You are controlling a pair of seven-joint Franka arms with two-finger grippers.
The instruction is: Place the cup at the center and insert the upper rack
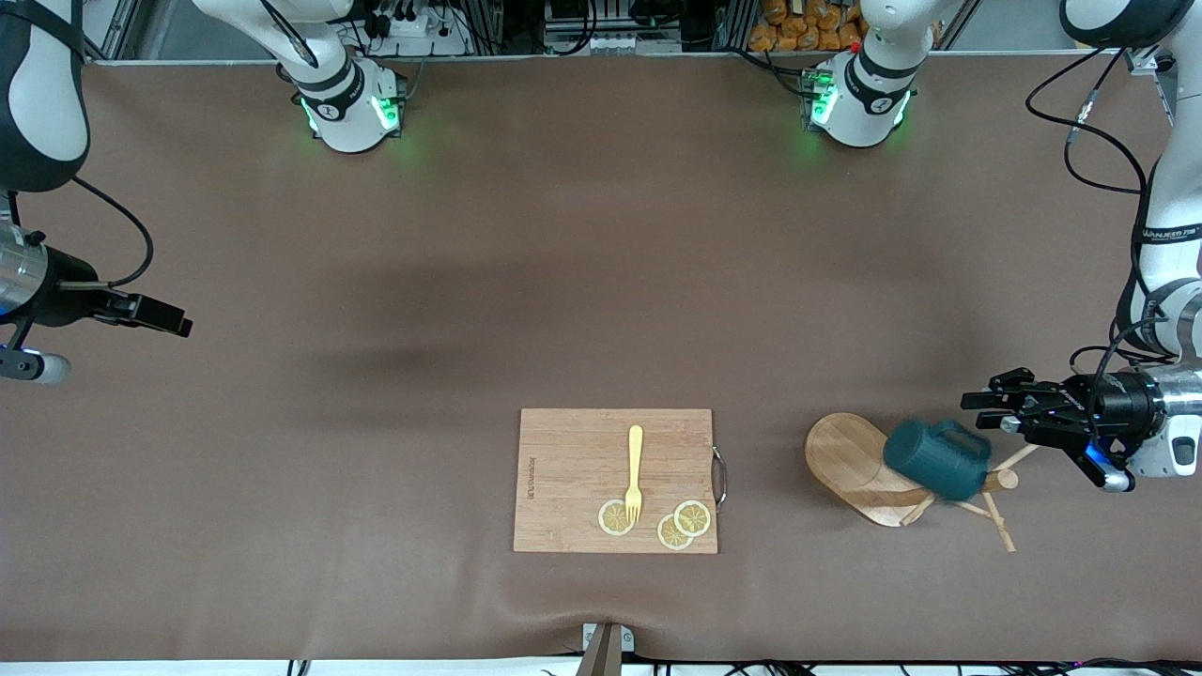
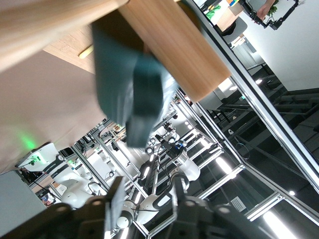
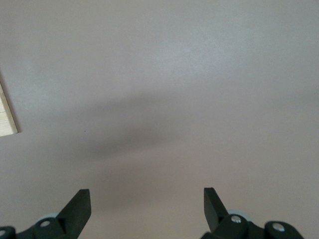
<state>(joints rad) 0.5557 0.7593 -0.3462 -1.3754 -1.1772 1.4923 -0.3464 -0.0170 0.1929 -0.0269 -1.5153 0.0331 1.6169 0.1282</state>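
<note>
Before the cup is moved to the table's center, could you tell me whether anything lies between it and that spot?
Nothing visible blocks it. The cup hangs on the upright rack; the cutting board with fork and lemon slices lies nearer the camera than the center.

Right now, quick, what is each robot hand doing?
Left hand: partly open beside the cup, which hangs on the upright rack; not holding it.
Right hand: open, empty, waiting above bare table.
</note>
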